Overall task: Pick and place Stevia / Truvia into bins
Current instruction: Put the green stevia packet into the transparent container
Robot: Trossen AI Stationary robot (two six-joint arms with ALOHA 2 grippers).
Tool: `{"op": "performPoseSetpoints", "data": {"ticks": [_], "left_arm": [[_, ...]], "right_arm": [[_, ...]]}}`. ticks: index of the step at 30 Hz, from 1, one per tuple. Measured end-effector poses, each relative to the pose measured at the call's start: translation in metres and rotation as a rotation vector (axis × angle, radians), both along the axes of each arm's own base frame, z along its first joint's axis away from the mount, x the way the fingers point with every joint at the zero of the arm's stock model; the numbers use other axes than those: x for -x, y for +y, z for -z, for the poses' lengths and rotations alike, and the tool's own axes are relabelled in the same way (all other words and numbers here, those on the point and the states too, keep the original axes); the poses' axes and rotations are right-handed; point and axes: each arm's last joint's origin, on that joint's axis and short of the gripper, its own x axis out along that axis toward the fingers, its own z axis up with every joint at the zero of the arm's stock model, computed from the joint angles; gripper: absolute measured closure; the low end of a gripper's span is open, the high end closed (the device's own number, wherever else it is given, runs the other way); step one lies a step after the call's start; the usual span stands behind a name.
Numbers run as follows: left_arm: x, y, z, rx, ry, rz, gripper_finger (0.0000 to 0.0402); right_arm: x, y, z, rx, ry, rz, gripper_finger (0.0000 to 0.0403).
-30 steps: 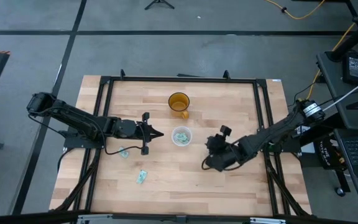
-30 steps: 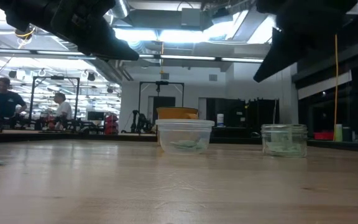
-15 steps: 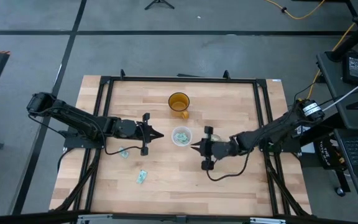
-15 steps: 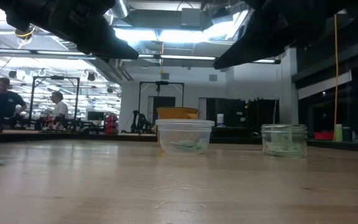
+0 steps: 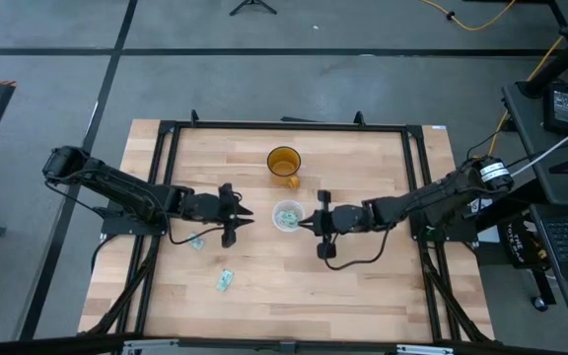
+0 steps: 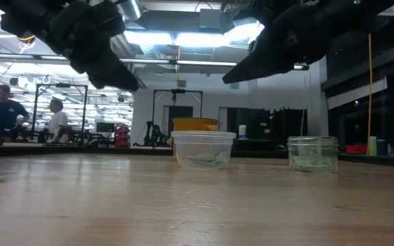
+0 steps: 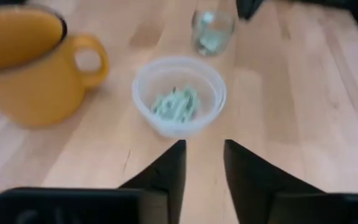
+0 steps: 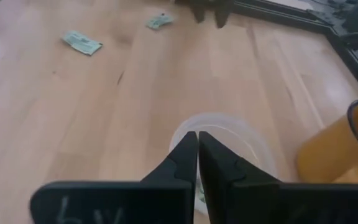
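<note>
The clear plastic cup (image 5: pixel 287 215) stands mid-table with green-white packets (image 7: pixel 175 103) lying in it. Beyond it in the left wrist view stands a small jar (image 7: pixel 213 28), also with green paper inside (image 6: pixel 312 154). Two loose packets (image 5: pixel 196 242) (image 5: pixel 227 281) lie flat on the wood at the near left. My left gripper (image 5: pixel 251 217) hovers just left of the cup, open and empty (image 7: pixel 204 152). My right gripper (image 5: pixel 304 223) hovers at the cup's right rim with its fingers shut (image 8: pixel 197 138). No packet shows between them.
An amber handled mug (image 5: pixel 284 163) stands just beyond the clear cup. A black frame (image 5: pixel 166 128) borders the table. Bare wood lies at the near middle and near right. People work at desks far behind the table (image 6: pixel 5 109).
My right gripper has swung from the near right toward the table's left, up to the clear cup, and has levelled out. My left gripper has drawn back a little toward the left edge, tipped downward, and its fingers have parted.
</note>
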Motion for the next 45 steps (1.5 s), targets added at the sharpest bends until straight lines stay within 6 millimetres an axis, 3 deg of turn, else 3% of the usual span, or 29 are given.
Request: {"op": "performPoseSetpoints", "data": {"ticks": [6, 15, 26, 33, 45], "left_arm": [[0.005, -0.007, 0.006, 0.215, 0.073, 0.000, 0.0253], [0.013, -0.019, 0.005, 0.421, 0.266, -0.085, 0.0266], [0.034, -0.035, -0.029, 0.423, 0.571, -0.249, 0.0276], [0.055, -0.034, -0.022, 0.444, 0.792, -0.377, 0.0276], [0.052, -0.038, -0.002, 0.341, 0.890, -0.359, 0.0276]], "right_arm": [[-0.001, -0.005, 0.000, 0.033, 0.001, -0.003, 0.0384], [-0.007, -0.017, -0.008, 0.089, -0.074, 0.002, 0.0384], [-0.012, -0.031, -0.014, 0.130, -0.104, 0.025, 0.0384], [-0.013, -0.037, -0.015, 0.124, -0.108, 0.027, 0.0384], [-0.013, -0.038, -0.015, 0.121, -0.108, 0.031, 0.0384]]}}
